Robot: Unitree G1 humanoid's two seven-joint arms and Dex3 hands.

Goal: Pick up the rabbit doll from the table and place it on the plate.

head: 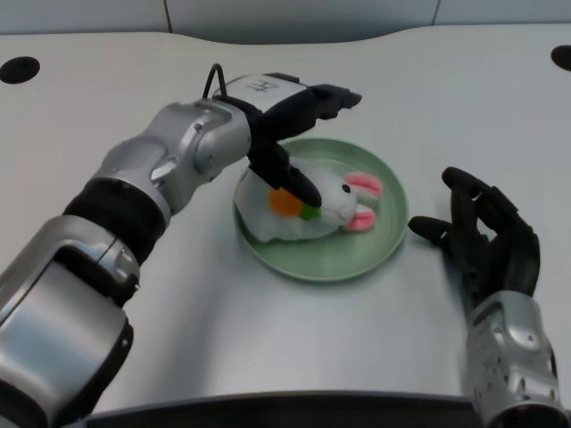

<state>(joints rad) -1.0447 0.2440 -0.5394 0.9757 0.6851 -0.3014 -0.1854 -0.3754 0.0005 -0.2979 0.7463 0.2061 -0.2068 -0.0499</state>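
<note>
The rabbit doll (319,207) lies on its side on the green plate (370,254), body toward the plate's left rim, pink ears toward the right rim, orange carrot patch facing up. The plate sits near the middle of the white table (268,339). The left hand (290,134) hangs over the doll; its thumb reaches down to the carrot patch, upper fingers extended above the plate's far rim. It does not grip the doll.
</note>
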